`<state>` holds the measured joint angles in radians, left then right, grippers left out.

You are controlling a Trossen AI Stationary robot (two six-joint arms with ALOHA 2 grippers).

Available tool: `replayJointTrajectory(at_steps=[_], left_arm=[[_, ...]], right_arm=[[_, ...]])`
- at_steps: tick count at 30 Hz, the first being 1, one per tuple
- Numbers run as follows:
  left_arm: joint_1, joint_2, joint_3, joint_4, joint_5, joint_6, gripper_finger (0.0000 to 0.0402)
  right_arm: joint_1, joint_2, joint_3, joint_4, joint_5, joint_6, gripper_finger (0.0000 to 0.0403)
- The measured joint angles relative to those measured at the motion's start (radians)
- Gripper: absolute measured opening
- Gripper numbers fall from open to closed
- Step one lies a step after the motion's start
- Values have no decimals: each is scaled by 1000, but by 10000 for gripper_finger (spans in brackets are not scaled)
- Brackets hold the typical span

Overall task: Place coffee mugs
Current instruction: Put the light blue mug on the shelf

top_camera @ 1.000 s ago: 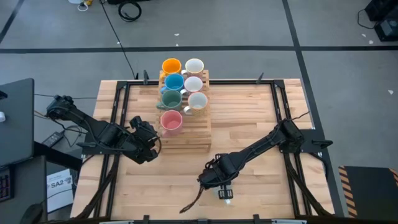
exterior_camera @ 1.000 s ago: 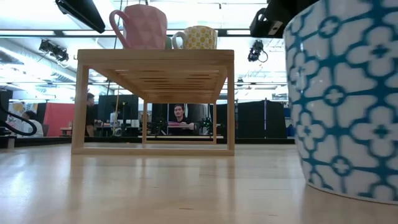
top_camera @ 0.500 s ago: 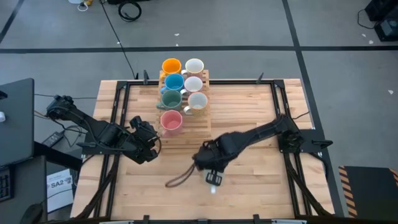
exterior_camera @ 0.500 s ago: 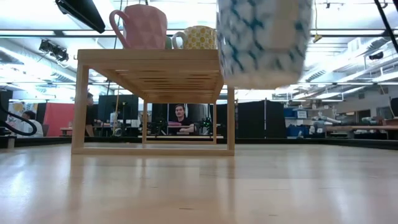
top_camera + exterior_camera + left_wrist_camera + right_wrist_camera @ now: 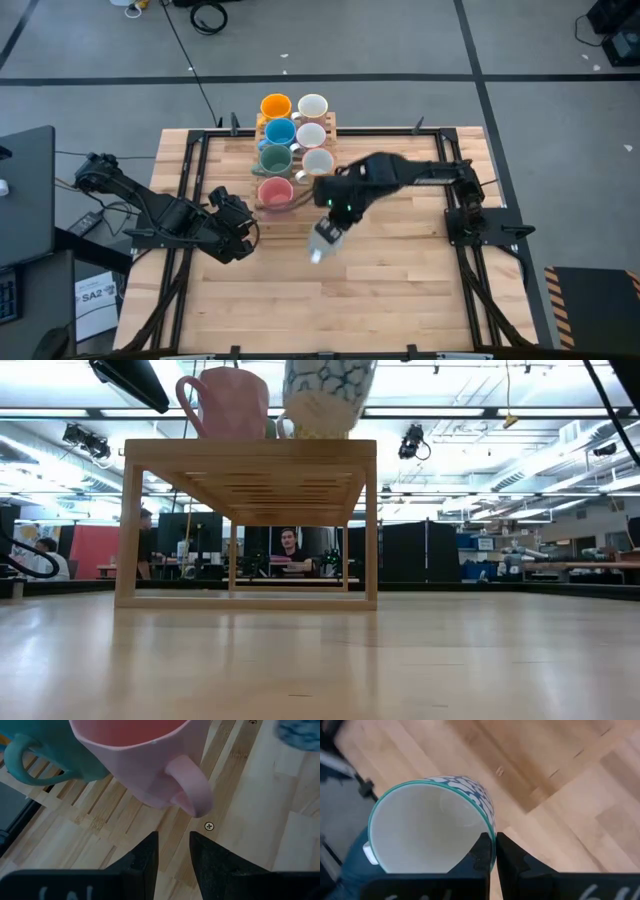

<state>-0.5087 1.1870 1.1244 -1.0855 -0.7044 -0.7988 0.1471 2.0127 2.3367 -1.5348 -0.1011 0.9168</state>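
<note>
At far left of the bench (image 5: 400, 290), the left arm is raised, its hand (image 5: 240, 228) just beside the rack (image 5: 300, 215) — fingers (image 5: 145, 857) part-way apart, holding nothing, pointed at the pink mug's handle without touching it.

Rack: a slatted wooden stand at the back middle of the bench. Seven mugs stand on it in two columns:
- left column, back to front: orange mug (image 5: 275, 106), blue mug (image 5: 279, 131), green mug (image 5: 274, 157), pink mug (image 5: 275, 193);
- right column, back to front: three white mugs (image 5: 312, 106), (image 5: 310, 133), (image 5: 317, 162).

Low view: pink mug (image 5: 225, 402) on the rack's top (image 5: 250, 448), front corner, handle toward picture left. Rack stands on four thin legs, open beneath. People sit at desks in the room far behind.

Right of the pink mug, the right arm reaches across from the right side. Its hand (image 5: 338, 205) is over the rack's front right corner, pinched shut on the rim of a patterned mug (image 5: 325, 240) — white with a blue-green lattice print. Right wrist view: fingers (image 5: 482, 852) clamp the rim, one inside, one outside; the patterned mug (image 5: 427, 827) is roughly upright in the air, mouth toward the camera, inside plain white.

Low view again: the patterned mug's base (image 5: 330, 395) hangs just above the rack top, right of the pink mug; contact with the top cannot be told.
</note>
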Motion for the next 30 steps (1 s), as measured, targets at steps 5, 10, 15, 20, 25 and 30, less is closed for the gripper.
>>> replayJointTrajectory(at_steps=[5, 10, 15, 20, 25, 30], left_arm=[[0, 0, 0, 0, 0, 0, 117], [0, 0, 0, 0, 0, 0, 117], [0, 0, 0, 0, 0, 0, 117], [0, 0, 0, 0, 0, 0, 117], [0, 0, 0, 0, 0, 0, 117], [0, 0, 0, 0, 0, 0, 117]], right_arm=[[-70, -32, 0, 7, 3, 14, 16], [-132, -39, 0, 4, 3, 27, 16], [-178, -40, 0, -3, 3, 34, 16], [-215, -40, 0, -5, 3, 50, 16], [-235, -39, 0, -6, 3, 50, 19], [-244, -38, 0, -7, 4, 50, 19]])
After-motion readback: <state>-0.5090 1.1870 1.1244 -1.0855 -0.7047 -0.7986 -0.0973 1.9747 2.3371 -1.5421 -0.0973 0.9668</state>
